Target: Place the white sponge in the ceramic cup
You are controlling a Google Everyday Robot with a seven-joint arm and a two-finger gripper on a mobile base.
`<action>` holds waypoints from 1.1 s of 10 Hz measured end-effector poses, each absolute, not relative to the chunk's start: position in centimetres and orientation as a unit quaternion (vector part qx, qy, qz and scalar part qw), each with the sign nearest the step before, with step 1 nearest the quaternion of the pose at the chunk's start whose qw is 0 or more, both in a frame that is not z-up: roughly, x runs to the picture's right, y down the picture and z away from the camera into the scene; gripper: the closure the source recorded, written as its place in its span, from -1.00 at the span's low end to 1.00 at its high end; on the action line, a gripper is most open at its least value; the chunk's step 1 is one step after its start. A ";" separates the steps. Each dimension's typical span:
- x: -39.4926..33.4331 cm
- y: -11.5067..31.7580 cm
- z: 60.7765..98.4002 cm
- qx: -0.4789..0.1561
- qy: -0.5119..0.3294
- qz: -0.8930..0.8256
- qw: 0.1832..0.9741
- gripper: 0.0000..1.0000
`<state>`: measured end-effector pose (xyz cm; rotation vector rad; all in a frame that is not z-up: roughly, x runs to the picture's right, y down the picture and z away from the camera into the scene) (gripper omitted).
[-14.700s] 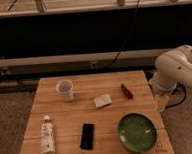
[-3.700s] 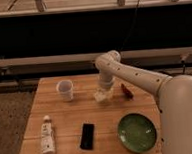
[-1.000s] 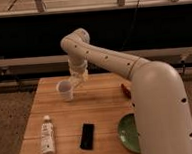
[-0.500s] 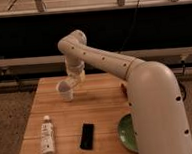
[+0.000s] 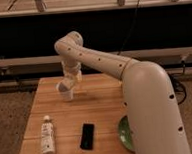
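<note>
The ceramic cup is a small plain white cup standing at the back left of the wooden table. My gripper hangs directly over the cup's rim, at the end of the long white arm that reaches in from the lower right. The gripper hides most of the cup's opening. The white sponge is not lying anywhere on the visible table top, and it is in the gripper, not yet in the cup.
A white bottle with a printed label lies at the front left. A flat black object lies at the front middle. A green round plate at the front right is mostly hidden by my arm. A dark window wall stands behind the table.
The gripper has moved far to the left and a little lower and now sits right on top of the cup. The other things on the table have not moved.
</note>
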<state>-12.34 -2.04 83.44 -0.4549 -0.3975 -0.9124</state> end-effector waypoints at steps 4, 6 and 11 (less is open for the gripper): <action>-14.9 -1.6 82.3 -0.209 -0.201 -0.464 0.837 0.65; -17.4 -1.2 81.9 -0.208 -0.208 -0.482 0.826 0.65; -17.1 -0.9 82.4 -0.208 -0.207 -0.486 0.823 0.12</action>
